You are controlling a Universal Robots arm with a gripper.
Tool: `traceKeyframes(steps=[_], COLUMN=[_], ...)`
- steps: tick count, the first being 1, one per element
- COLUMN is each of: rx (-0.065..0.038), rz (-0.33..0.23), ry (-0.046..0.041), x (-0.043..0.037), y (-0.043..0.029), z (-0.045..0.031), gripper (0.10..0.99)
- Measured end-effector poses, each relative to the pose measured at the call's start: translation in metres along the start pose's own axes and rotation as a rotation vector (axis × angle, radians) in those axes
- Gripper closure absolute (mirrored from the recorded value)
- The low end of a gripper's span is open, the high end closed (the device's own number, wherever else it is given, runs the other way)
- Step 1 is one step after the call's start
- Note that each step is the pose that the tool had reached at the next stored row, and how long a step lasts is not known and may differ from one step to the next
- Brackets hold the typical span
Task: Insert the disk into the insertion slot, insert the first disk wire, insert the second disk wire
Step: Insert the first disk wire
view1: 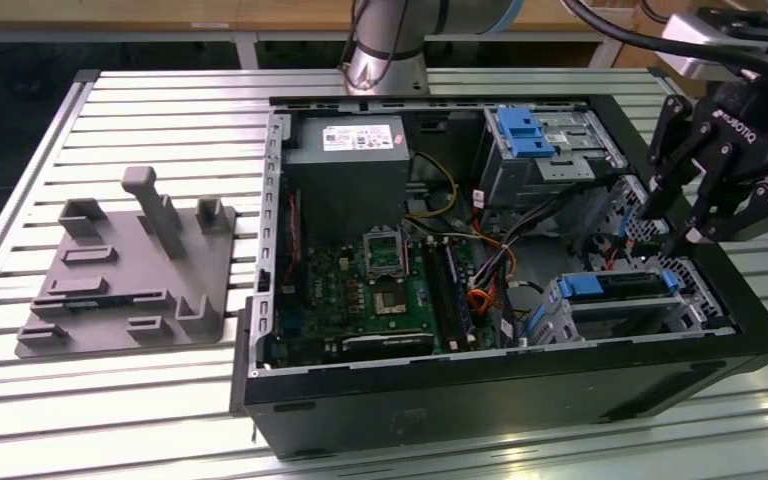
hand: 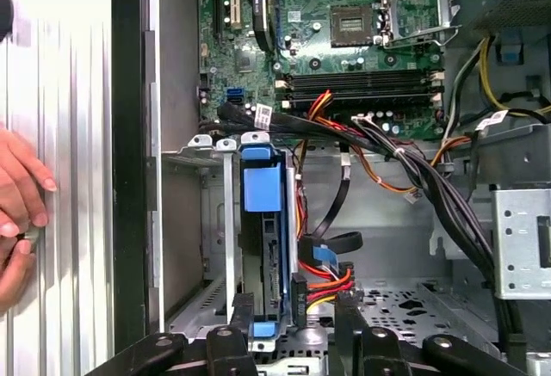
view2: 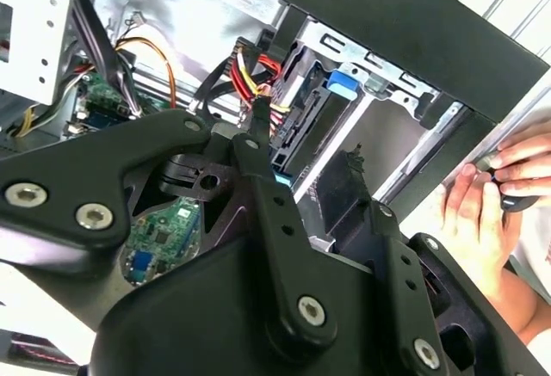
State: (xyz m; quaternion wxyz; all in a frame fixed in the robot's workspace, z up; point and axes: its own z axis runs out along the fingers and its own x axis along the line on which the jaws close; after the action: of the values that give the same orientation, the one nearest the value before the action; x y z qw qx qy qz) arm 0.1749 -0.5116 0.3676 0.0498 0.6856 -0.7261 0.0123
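White label with tiny unreadable print on power supply (view1: 361, 137), maker's white lettering on gripper (view1: 670, 228)

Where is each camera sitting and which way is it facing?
Exterior view: off the arm, looking down on the open computer case; arm and gripper show.
First wrist view: on the arm, facing the disk; gripper shows.
Second wrist view: on the arm, facing the disk past the gripper.
Both wrist views share the disk and a person's hand.

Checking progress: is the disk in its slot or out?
In: the disk sits between the grey walls of the slot.
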Motion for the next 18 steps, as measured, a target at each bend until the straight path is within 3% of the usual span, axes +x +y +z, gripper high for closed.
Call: traceKeyframes(steps=[5,6,8,9,18], rx=[0.001,0.001,0.001,0.001,0.001], rz=[0.003,0.003,0.003,0.004,0.004], ry=[0.0147,0.0163,0.0189,0.0201,0.0273], x=[-0.0021,-0.0027,-0.0041,-0.0048,-0.008], y=[-0.0002,-0.0002,-0.0001,-0.0001,-0.0002], z=[0.005,0.0056,0.0066,0.007,0.0107], gripper=[0.604,0.667,0.667,0.737,0.737])
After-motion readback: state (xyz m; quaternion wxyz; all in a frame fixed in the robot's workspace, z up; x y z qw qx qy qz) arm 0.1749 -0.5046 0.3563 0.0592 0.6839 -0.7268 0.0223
